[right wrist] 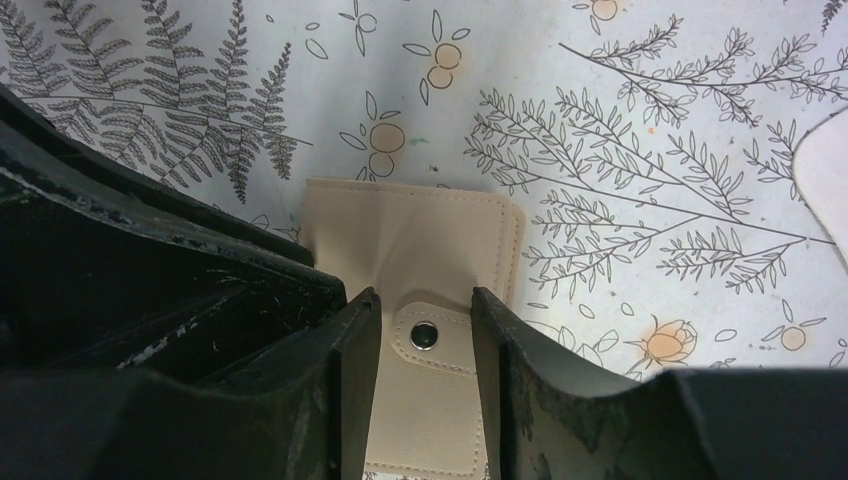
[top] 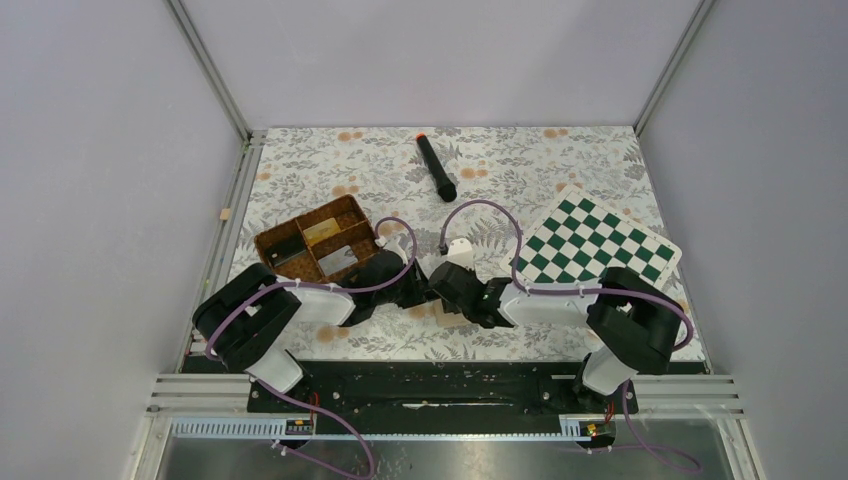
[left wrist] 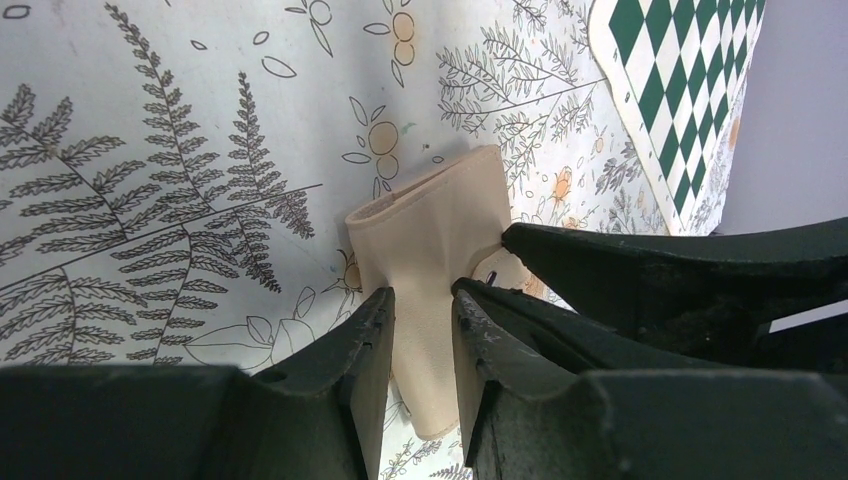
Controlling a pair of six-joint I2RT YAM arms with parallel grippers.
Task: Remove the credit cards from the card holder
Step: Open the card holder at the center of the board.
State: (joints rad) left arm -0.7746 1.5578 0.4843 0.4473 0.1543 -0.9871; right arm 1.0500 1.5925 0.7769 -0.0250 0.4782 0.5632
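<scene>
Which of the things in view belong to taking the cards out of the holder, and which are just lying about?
Belongs to the job:
- card holder, pinched by the left gripper
- right gripper, at the holder's snap flap
- no card shows at the holder

Just lying about:
- woven basket
- chequered board
- black stick with an orange tip

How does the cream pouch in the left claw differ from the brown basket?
The card holder is cream; the basket is brown. The card holder is a flat, soft sleeve with a snap tab, the basket an open box split into compartments. The card holder is pinched by the left claw; the basket sits free on the table. Both are containers.
</scene>
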